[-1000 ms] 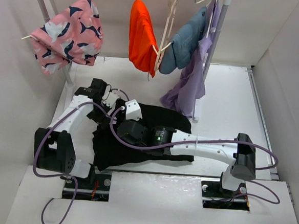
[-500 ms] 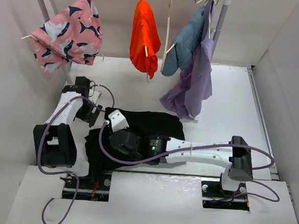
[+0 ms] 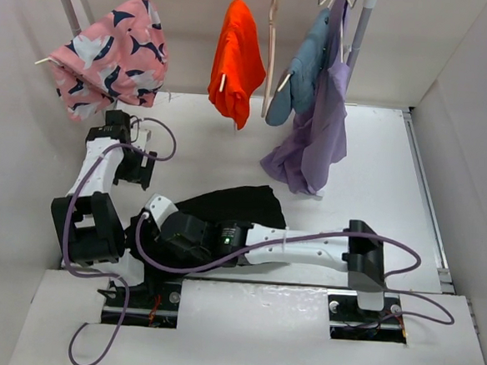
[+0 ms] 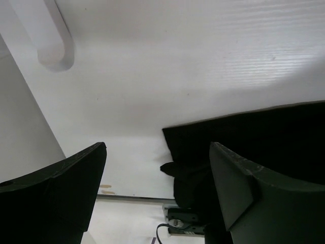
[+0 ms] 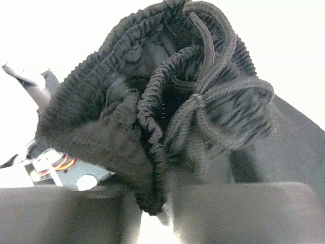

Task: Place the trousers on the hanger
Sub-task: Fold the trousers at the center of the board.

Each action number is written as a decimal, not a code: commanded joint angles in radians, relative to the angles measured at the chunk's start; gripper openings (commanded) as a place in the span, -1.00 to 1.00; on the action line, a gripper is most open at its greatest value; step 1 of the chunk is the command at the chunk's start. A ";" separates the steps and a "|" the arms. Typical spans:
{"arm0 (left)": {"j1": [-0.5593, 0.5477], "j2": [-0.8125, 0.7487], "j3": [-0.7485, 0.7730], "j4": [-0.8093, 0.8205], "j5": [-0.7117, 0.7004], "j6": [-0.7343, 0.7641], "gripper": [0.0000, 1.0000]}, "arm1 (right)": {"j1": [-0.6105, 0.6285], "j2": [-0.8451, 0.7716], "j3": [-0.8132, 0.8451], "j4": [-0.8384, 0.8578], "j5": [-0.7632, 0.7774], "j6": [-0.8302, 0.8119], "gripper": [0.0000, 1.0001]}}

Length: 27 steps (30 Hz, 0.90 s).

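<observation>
The black trousers [image 3: 235, 204] lie bunched on the white table in front of the left arm's base. My right gripper [image 3: 149, 236] reaches far left across the table and is shut on their elastic waistband [image 5: 167, 112], which is crumpled with the drawstring between the fingers [image 5: 238, 213]. My left gripper [image 3: 135, 172] is open and empty above the table at the far left, apart from the trousers; its wrist view shows their edge [image 4: 254, 137] between the fingers [image 4: 56, 193]. A pale beige empty hanger [image 3: 272, 42] hangs edge-on from the rail between the orange and blue garments.
The rail at the back carries a pink patterned garment [image 3: 110, 52], an orange one [image 3: 235, 61], a blue one [image 3: 306, 66] and a purple one [image 3: 313, 141]. The rack's posts [image 3: 354, 40] stand on the table. White walls close both sides.
My right gripper has dragged the trousers left and toward the near edge, bunching them. My left arm has drawn back to the far left, away from them. The hanging garments have swung slightly.
</observation>
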 commanded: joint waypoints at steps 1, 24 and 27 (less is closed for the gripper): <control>0.001 -0.028 0.058 -0.031 0.058 -0.028 0.58 | 0.007 0.058 0.052 0.062 -0.177 -0.034 -0.37; -0.284 -0.123 -0.264 -0.164 -0.021 0.153 0.43 | -0.226 -0.351 -0.384 0.041 -0.275 0.329 0.25; -0.284 -0.132 -0.307 -0.129 -0.081 0.153 0.43 | -0.360 -0.334 -0.435 0.041 -0.263 0.418 -0.41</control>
